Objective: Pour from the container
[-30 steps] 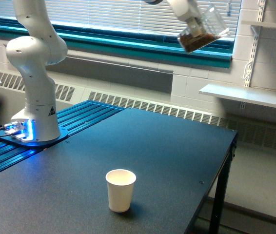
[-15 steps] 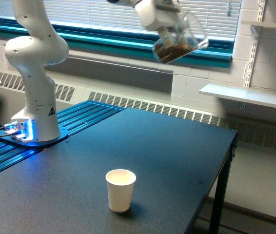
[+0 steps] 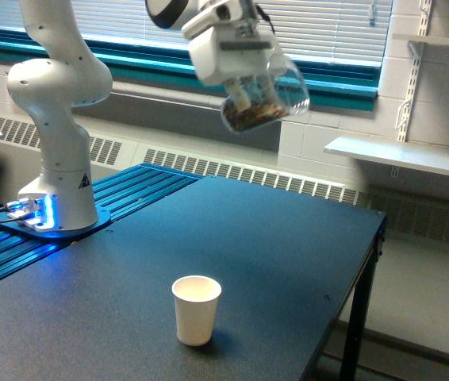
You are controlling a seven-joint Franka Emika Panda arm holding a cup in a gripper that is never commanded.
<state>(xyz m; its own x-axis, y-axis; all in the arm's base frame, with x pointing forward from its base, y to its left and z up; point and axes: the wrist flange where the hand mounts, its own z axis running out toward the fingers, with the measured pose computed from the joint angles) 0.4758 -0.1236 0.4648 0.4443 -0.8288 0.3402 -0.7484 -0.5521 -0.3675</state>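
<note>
**Cup carried lower and toward the exterior view's left**

Nearest: white paper cup (image 3: 197,308) upright on the dark table (image 3: 288,262), same spot as in both earlier frames, nothing in it that I can see. Well above and behind it, my gripper (image 3: 258,89) is clamped on the container (image 3: 268,97), clear cup, tilted, brown bits heaped in its low end. Blurry, so exact finger contact is hard to read, but the cup hangs from my fingers, clear of the table.

Change: a second ago the container was at the top right of the exterior view by the window; half a second ago it was midway; now it's lower and further to the view's left, closer to over the table centre. Not above the paper cup yet. Tilt about the same, no bits falling.

Far: my arm's white base (image 3: 58,182) unmoved at the view's left, blinds (image 3: 113,20) behind.
</note>
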